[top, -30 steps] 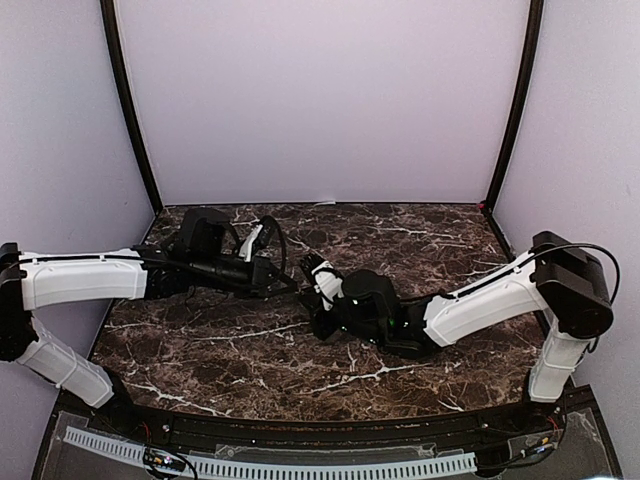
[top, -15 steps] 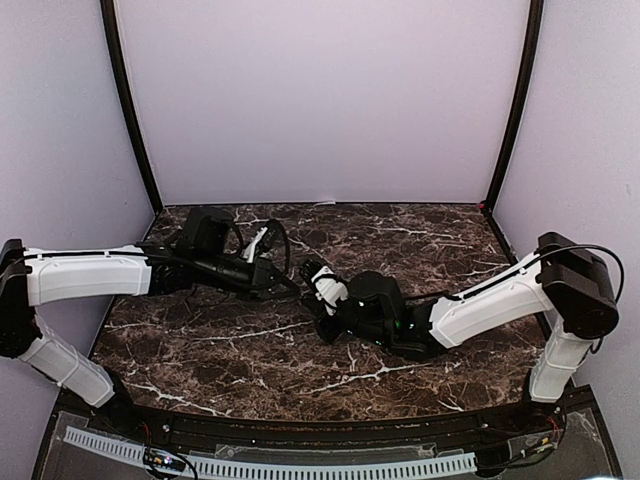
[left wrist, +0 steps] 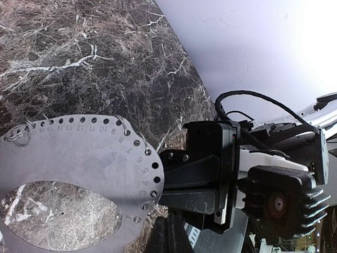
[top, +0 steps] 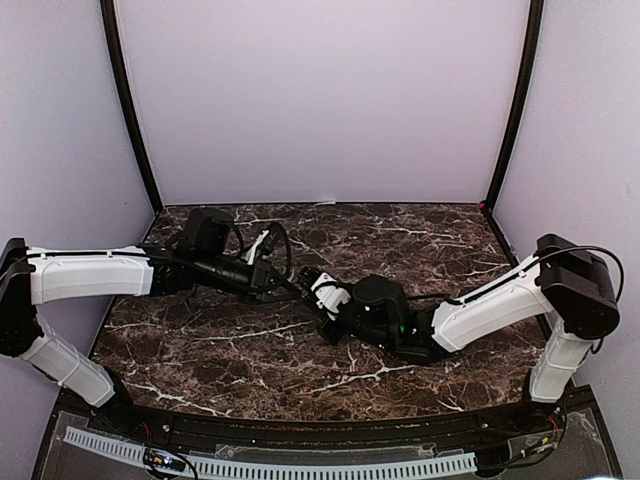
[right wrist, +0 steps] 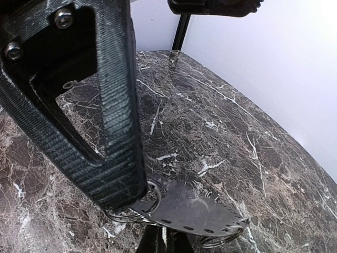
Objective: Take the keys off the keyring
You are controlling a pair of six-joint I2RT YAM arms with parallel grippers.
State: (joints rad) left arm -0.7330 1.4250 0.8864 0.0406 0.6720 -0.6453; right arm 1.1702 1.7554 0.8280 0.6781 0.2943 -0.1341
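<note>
right gripper (top: 311, 283) has crept in and, i think, pinches the keyring (left wrist: 79, 153) my left gripper (top: 283, 282) holds, ready for unthreading.

The only readable marks are small numbers printed on the keyring (left wrist: 79, 153), one beside each hole near its rim. They run from 15 down to 9 along the top, then 8 downward along the right side.

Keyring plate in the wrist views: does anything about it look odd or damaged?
No damage shows. Oddly, the keyring carries only thin wire rings in a few numbered holes; no keys are visible.
</note>
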